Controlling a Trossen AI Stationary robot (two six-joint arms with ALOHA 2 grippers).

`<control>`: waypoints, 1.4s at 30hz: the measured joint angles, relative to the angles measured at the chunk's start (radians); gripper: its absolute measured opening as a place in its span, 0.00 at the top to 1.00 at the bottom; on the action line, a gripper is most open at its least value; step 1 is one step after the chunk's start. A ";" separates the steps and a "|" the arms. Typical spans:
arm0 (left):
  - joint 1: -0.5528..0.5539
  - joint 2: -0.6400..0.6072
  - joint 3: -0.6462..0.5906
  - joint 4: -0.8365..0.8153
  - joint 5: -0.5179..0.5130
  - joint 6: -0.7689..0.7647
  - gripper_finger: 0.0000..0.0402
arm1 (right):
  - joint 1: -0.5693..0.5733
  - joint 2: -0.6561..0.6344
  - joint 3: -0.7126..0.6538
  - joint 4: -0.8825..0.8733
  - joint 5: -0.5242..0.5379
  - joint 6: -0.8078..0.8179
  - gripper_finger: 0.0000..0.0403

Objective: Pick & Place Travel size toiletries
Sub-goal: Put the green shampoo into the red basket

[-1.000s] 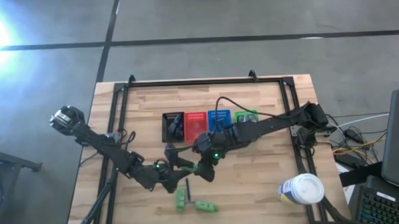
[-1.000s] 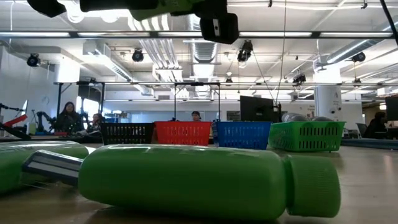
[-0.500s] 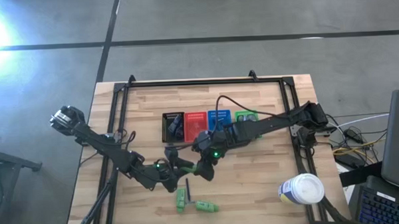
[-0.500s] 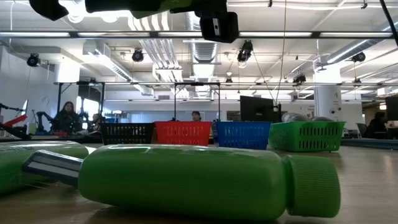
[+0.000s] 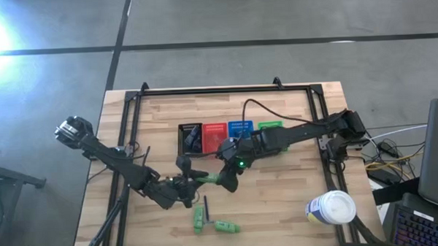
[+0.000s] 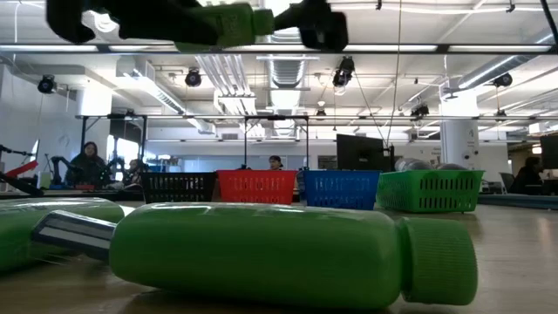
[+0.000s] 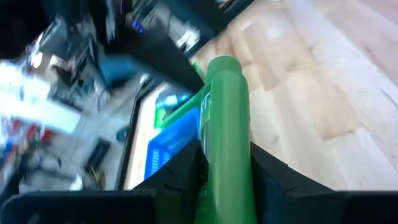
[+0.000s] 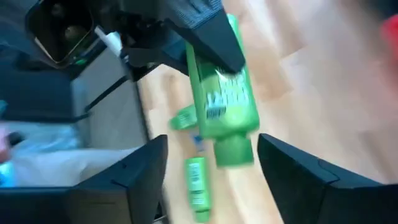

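A bright green little bottle [image 5: 207,180] hangs in the air between my two grippers, above the table's near middle. My left gripper [image 5: 191,184] is shut on it. In the left wrist view the bottle [image 7: 225,106] sticks out ahead of the left gripper [image 7: 227,171]. My right gripper [image 5: 227,180] is open. In the right wrist view its fingers stand wide on either side of the bottle's cap end [image 8: 235,152], apart from it. Two more green bottles [image 5: 198,219] [image 5: 225,226] and a thin black stick [image 5: 205,207] lie flat near the near edge. My left gripper pinches the green bottle's body [image 7: 227,146] between its two fingers [image 7: 186,171], back from the cap. The bottle lies along the fingers, and its cap [image 7: 224,65] points away toward the right gripper. It is lifted clear of the table and roughly level.
Black [image 5: 182,148], red [image 5: 214,130], blue [image 5: 239,126] and green [image 5: 270,125] mesh baskets stand in a row past the grippers; dark items lie in the black one. A large white canister [image 5: 331,207] stands at the near right corner. A black frame [image 5: 134,104] rims the table.
The right arm has swung a little toward the far edge, so the blue and green baskets show less. The left gripper has shifted slightly toward the far edge with the bottle. In the low view the bottle now shows level between the two grippers.
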 joint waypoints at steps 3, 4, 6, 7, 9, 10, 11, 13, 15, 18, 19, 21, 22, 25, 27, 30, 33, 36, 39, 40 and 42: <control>0.001 0.000 0.000 -0.008 -0.058 -0.150 0.74 | 0.009 -0.050 0.000 -0.085 0.161 -0.010 0.33; 0.005 0.000 0.000 -0.009 -0.083 -0.231 0.74 | 0.014 -0.071 0.000 -0.119 0.241 -0.008 0.31; 0.024 0.000 0.000 -0.022 -0.112 -0.448 0.74 | 0.028 -0.112 0.000 -0.195 0.409 0.028 0.28; 0.041 0.000 0.000 -0.022 -0.110 -0.570 0.74 | 0.035 -0.135 0.000 -0.236 0.490 0.065 0.26; 0.089 0.000 0.000 -0.025 -0.093 -0.852 0.74 | 0.051 -0.174 0.000 -0.317 0.633 0.161 0.24; 0.119 0.001 0.000 -0.030 -0.079 -0.992 0.74 | 0.060 -0.193 0.000 -0.354 0.696 0.210 0.22; 0.149 0.006 0.000 -0.037 -0.060 -1.120 0.74 | 0.072 -0.207 0.000 -0.387 0.758 0.256 0.21; 0.213 0.018 -0.001 -0.038 -0.024 -1.346 0.74 | 0.090 -0.234 0.000 -0.433 0.861 0.335 0.19; 0.276 0.034 -0.003 -0.023 0.024 -1.516 0.74 | 0.108 -0.254 0.000 -0.464 0.926 0.378 0.17; 0.354 0.059 -0.003 0.028 0.101 -1.636 0.74 | 0.123 -0.275 0.000 -0.468 0.943 0.387 0.14; 0.374 0.069 -0.002 0.053 0.124 -1.644 0.74 | 0.128 -0.278 0.000 -0.468 0.943 0.385 0.13; 0.405 0.089 0.003 0.065 0.145 -1.652 0.74 | 0.134 -0.280 0.000 -0.468 0.944 0.385 0.11; 0.419 0.102 0.008 0.065 0.144 -1.660 0.74 | 0.139 -0.280 0.000 -0.469 0.945 0.382 0.10; 0.457 0.141 0.012 0.055 0.144 -1.682 0.74 | 0.150 -0.280 0.000 -0.473 0.946 0.380 0.10; 0.475 0.173 0.018 0.032 0.164 -1.694 0.74 | 0.156 -0.277 0.000 -0.480 0.946 0.379 0.10; 0.482 0.224 0.025 -0.009 0.203 -1.770 0.74 | 0.164 -0.275 0.000 -0.502 0.946 0.381 0.10; 0.480 0.268 0.025 -0.001 0.210 -1.804 0.73 | 0.167 -0.275 0.000 -0.520 0.949 0.382 0.10; 0.483 0.296 0.027 0.012 0.202 -1.802 0.68 | 0.171 -0.273 0.000 -0.529 0.951 0.382 0.10; 0.482 0.302 0.027 0.012 0.175 -1.793 0.61 | 0.173 -0.271 0.000 -0.541 0.953 0.383 0.10; 0.483 0.300 0.027 0.013 0.164 -1.793 0.58 | 0.173 -0.271 0.000 -0.544 0.953 0.382 0.10; 0.487 0.295 0.027 0.013 0.142 -1.776 0.53 | 0.173 -0.271 0.000 -0.544 0.954 0.383 0.11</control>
